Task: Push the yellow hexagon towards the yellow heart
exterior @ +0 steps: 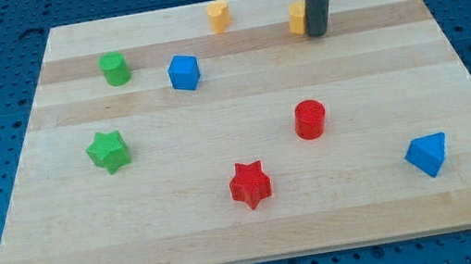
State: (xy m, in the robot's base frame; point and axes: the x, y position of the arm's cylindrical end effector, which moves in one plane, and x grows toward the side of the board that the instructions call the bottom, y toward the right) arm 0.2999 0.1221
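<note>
Tip (318,33): plain rod, no fingers to judge | touched yellow hexagon (297,18) from view's right, near board's top edge | yellow heart (217,16) leftward, apart | Risk: off-centre contact could slip hexagon past heart.

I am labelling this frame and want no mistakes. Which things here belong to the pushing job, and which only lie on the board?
Belong to the job:
yellow block at top centre
yellow block beside my tip
my tip, touching that block's right side

Only lying about:
green cylinder
blue cube
green star
red cylinder
red star
blue block at lower right
</note>
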